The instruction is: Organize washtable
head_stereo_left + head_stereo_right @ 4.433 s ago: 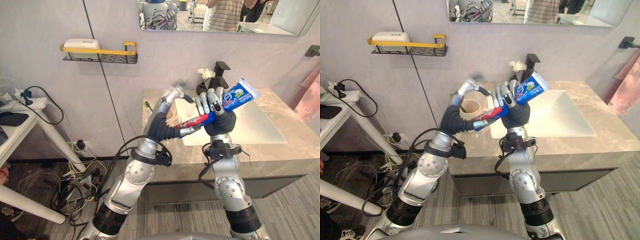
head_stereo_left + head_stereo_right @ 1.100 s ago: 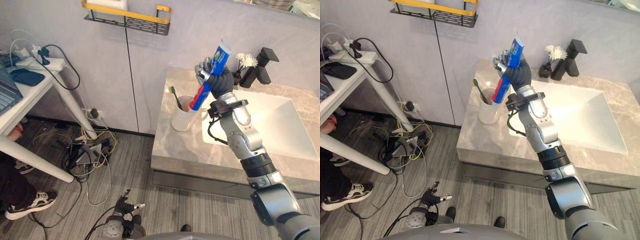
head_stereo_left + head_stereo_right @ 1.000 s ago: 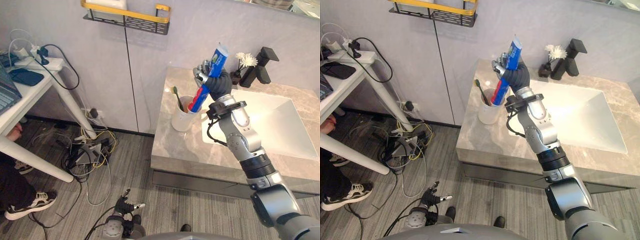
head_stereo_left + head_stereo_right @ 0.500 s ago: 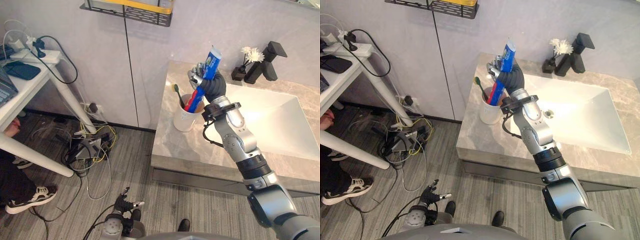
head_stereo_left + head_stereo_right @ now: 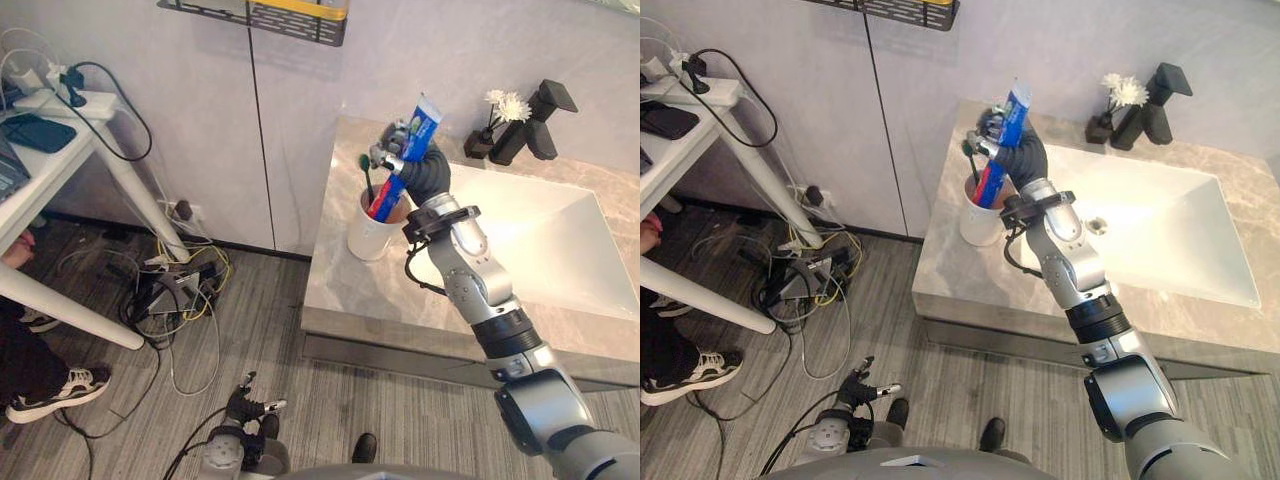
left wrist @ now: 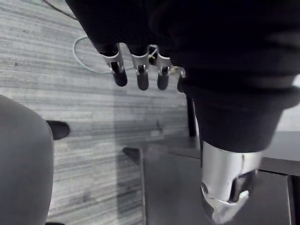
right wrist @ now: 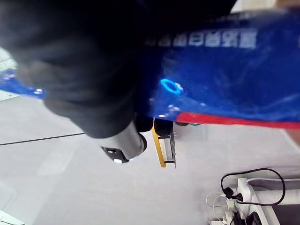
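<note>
**Toothpaste tube poised at the cup on the washtable's corner**

On the grey stone washtable, left of the white sink, the robot's right hand grips a blue-and-red toothpaste tube round its middle. The tube stands nearly upright, its flat end tipped towards the sink. Its red lower end is at or just inside the mouth of the white cup, which stands close to the counter's left edge. A green-headed toothbrush leans in the same cup, just beside the hand's fingers.

The risks here lie in the cup's position and in how crowded its mouth is. The cup looks light and sits near the edge, so a sideways push from the tube against its rim could tip it or slide it towards the drop. The fingers are close enough to the toothbrush to knock it askew or out of the cup. If the hand lets go before the tube sits deep, the tall tube would likely fall back out onto the counter.

The right arm rises from over the counter's front, forearm angled up and inward. The wrist is bent so that the dark cover faces the sink and the fingers face the wall. The left hand hangs low near the floor, fingers straight and slack, holding nothing.
</note>
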